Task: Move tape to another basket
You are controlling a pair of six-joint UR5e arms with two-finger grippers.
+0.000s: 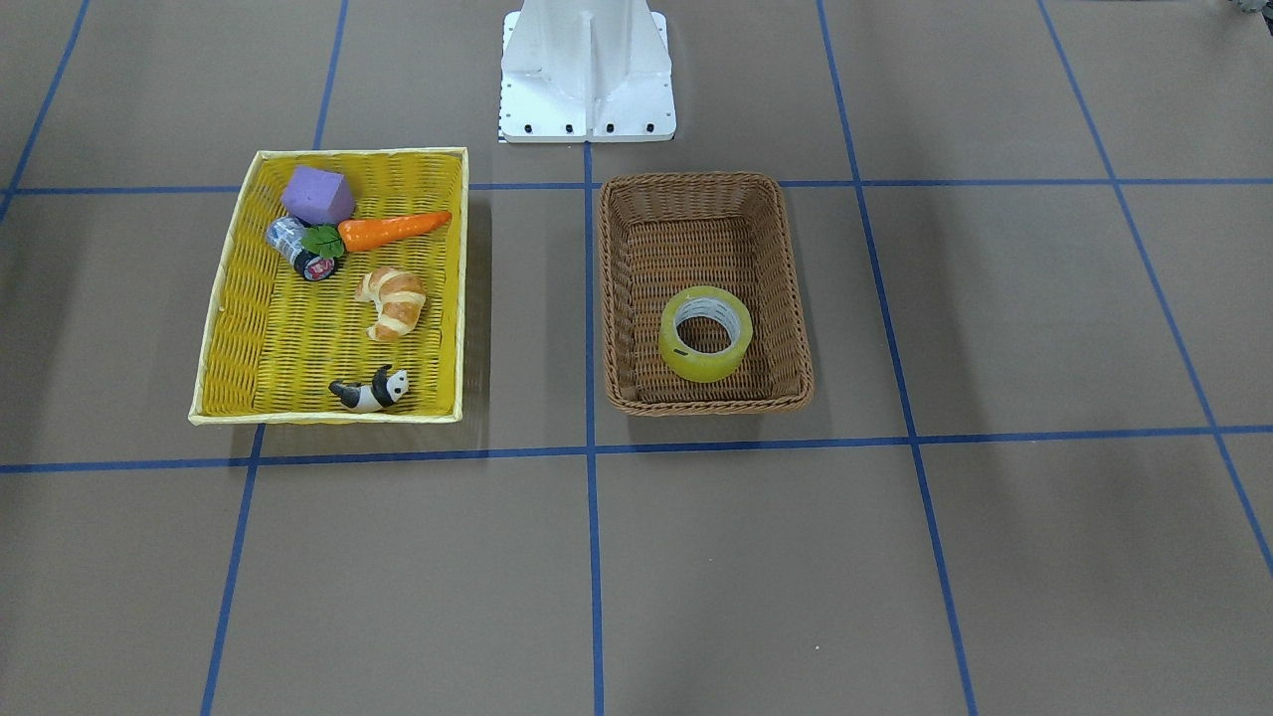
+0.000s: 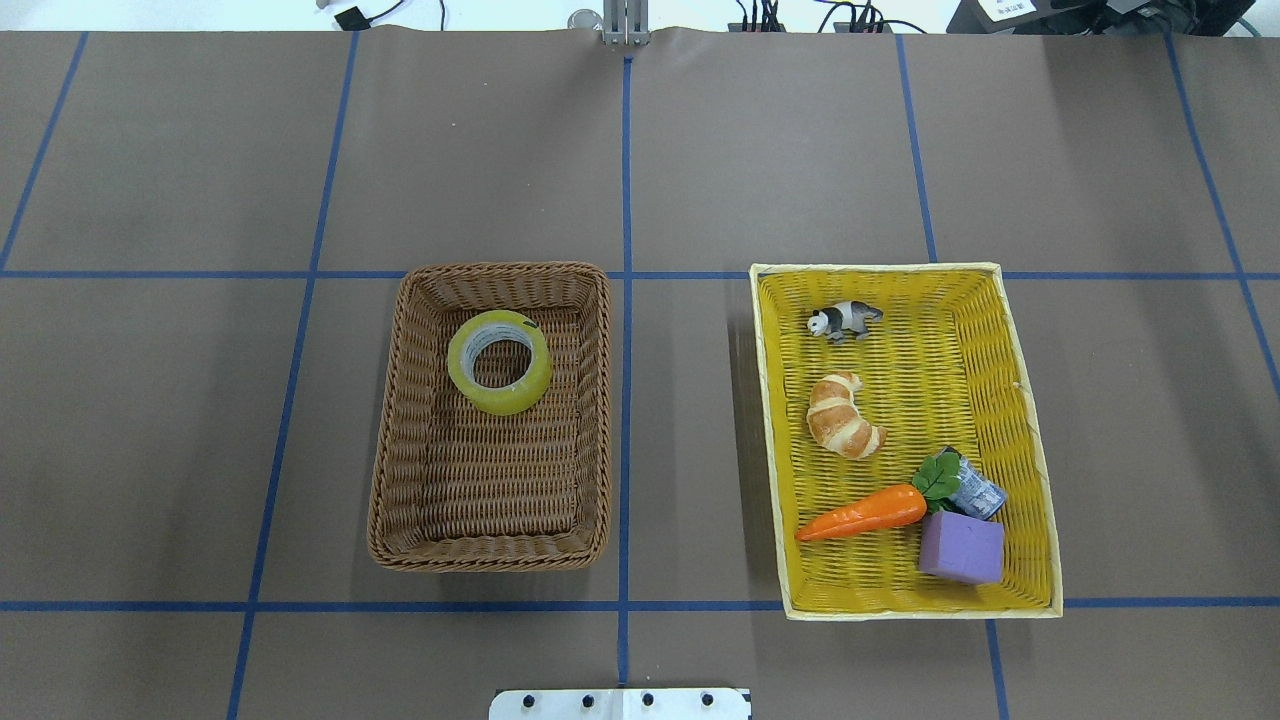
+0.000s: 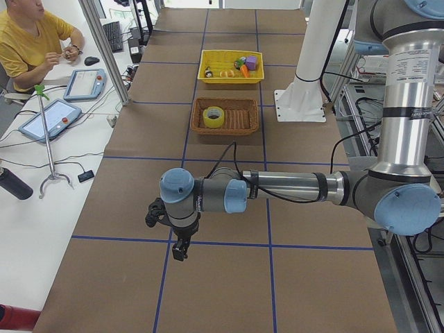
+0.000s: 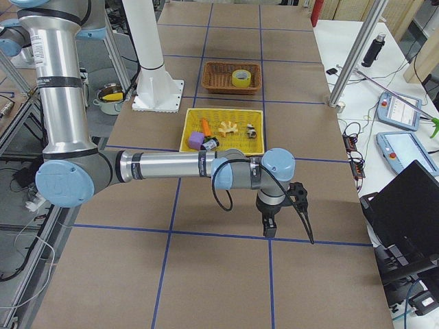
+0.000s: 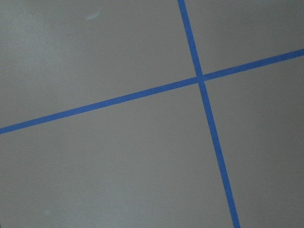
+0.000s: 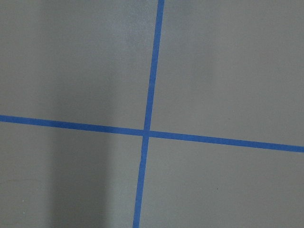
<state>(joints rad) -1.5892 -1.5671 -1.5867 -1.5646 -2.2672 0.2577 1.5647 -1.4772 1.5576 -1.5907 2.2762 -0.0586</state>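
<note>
Out at the robot's left end of the tabletop point(image 3: 125, 201), left hand point(image 3: 179, 251) pointing down above a crossing of blue grid lines point(image 3: 277, 246), well apart from both baskets; open. Next, brown wicker basket point(image 2: 505, 268) with the packing tape roll point(image 2: 499, 361) lying flat inside, in the half away from the robot's base. Then yellow woven basket point(image 2: 875, 269) holding toy panda point(image 2: 845, 319), croissant point(image 2: 843, 416), carrot point(image 2: 862, 512), small can point(image 2: 976, 492) and purple block point(image 2: 961, 547). Right hand point(image 4: 269, 229) over the opposite end; grip impossible to tell.

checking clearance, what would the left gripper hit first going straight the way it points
Probably the bare table, near a blue line crossing; the left gripper points down and nothing else shows beneath it.
</note>
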